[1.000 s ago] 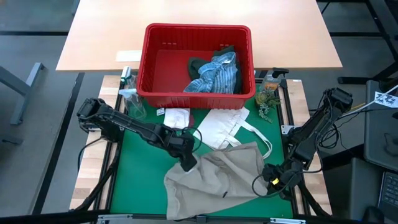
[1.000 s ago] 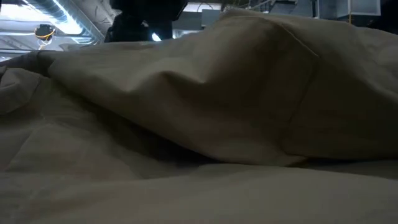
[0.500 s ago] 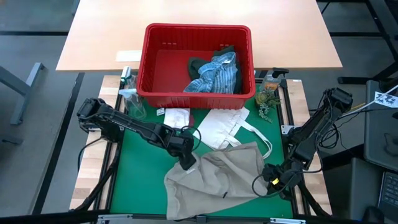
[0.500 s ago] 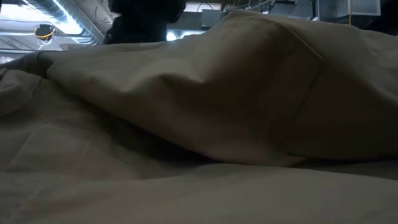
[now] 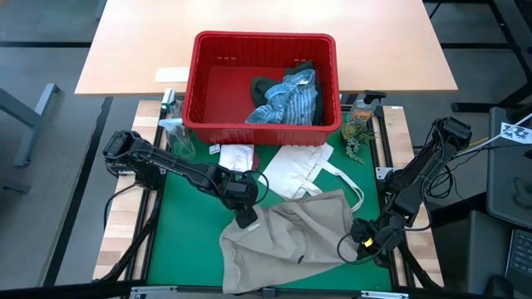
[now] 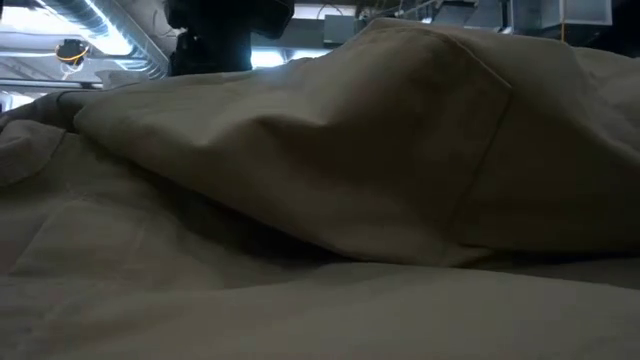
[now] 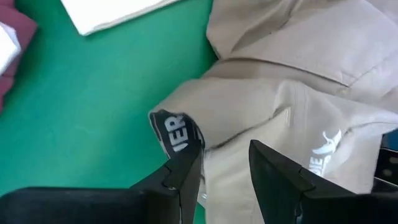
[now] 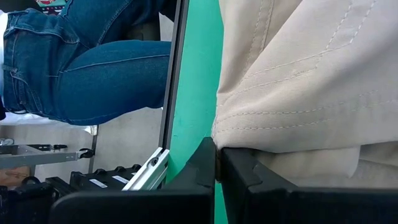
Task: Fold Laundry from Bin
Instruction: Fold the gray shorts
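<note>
The tan garment (image 5: pixel 291 241) lies crumpled on the green mat (image 5: pixel 187 241) near the front edge and fills the low view (image 6: pixel 320 200). My left gripper (image 5: pixel 245 218) stands over its far left corner, fingers either side of a fold (image 7: pixel 224 158). My right gripper (image 5: pixel 366 241) is shut at the garment's right edge (image 8: pixel 217 149). The red bin (image 5: pixel 264 36) stands at the far side with the blue-white striped shirt (image 5: pixel 291 100) and a dark green garment (image 5: pixel 266 83) inside. A small white cloth (image 5: pixel 237 155) lies in front of the bin. My left gripper has a fold of the tan garment (image 7: pixel 227 140) between its two fingers, beside a dark printed label (image 7: pixel 177 134) at the corner. The fingers come steeply from above. The rest of the garment lies slack on the mat. My right gripper pinches the garment's stitched hem edge (image 8: pixel 249 134) at its fingertips, coming in slanting down from the table's right side. The cloth drapes over one finger (image 8: pixel 261 171) and runs slack onto the mat.
A flat white tote bag (image 5: pixel 299 170) with loop handles lies between the bin and the garment. Spray bottles stand at the bin's left (image 5: pixel 174 133) and right (image 5: pixel 362 112). A person in jeans (image 8: pixel 81 62) stands past the table's near right side. Bare mat shows at the left.
My left gripper has rolled a little about its own axis and shifted slightly toward the table's left over the garment's corner. The cloth's ridge in the low view has shifted a little with it. My right gripper has kept still.
</note>
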Motion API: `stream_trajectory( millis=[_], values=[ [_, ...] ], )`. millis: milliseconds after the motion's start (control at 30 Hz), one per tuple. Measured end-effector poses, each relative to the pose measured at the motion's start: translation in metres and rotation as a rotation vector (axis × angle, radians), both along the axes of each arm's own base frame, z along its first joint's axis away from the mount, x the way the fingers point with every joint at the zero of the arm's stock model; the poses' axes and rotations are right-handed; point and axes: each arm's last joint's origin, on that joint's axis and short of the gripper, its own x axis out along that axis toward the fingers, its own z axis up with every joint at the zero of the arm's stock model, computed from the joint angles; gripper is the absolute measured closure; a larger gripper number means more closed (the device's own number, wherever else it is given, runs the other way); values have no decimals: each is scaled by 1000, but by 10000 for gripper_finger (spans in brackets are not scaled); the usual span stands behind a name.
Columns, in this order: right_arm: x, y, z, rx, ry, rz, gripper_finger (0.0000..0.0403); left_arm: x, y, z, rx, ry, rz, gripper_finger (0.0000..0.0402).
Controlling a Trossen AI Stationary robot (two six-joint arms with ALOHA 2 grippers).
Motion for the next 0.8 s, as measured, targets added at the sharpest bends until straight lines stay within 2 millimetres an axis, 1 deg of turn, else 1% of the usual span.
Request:
stream_trajectory(
  millis=[267,367,467,633,733,800],
  values=[
    [0,0,0,0,0,-1,397,5,19,0,10,-7,-3,273],
    [0,0,0,0,0,-1,397,10,21,2,-52,-47,-35,273],
    [0,0,0,-1,-1,0,397,15,18,3,-122,-110,-71,273],
    [0,0,0,-2,-2,1,397,16,8,-9,-244,-153,-97,273],
    [0,0,0,-2,-2,0,397,9,5,-22,-239,-105,-39,273],
    [0,0,0,-3,-2,1,397,7,2,-26,-210,-100,-11,273]
  ],
)
